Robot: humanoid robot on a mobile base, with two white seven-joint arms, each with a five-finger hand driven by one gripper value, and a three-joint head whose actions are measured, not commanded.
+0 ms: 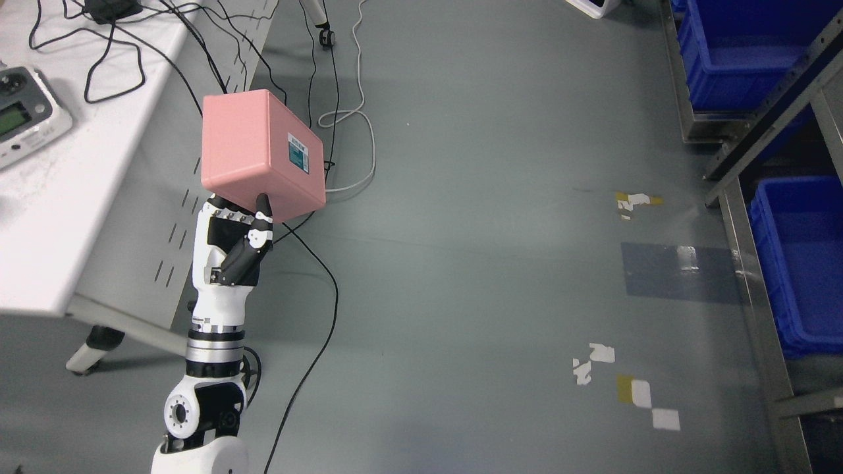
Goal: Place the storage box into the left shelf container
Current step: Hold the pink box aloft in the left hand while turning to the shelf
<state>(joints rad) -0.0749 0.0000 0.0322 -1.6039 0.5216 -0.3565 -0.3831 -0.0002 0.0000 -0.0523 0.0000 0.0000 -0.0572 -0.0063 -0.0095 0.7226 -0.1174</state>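
A pink storage box (253, 151) with a small teal and white label on its right face is held up in the air over the floor, beside the white table. My left hand (240, 220) grips it from below, thumb pressed against the box's lower front edge, the other fingers hidden behind it. The left arm rises from the bottom left. At the right edge stands a metal shelf (751, 283) holding blue containers: one at the upper right (737, 59) and one lower at the right edge (800, 263). The right hand is out of view.
A white table (59, 191) fills the upper left, carrying a grey device (23, 115) and black cables. Black and white cables (342, 131) trail across the grey floor near the box. Tape marks (635, 388) dot the floor at the right.
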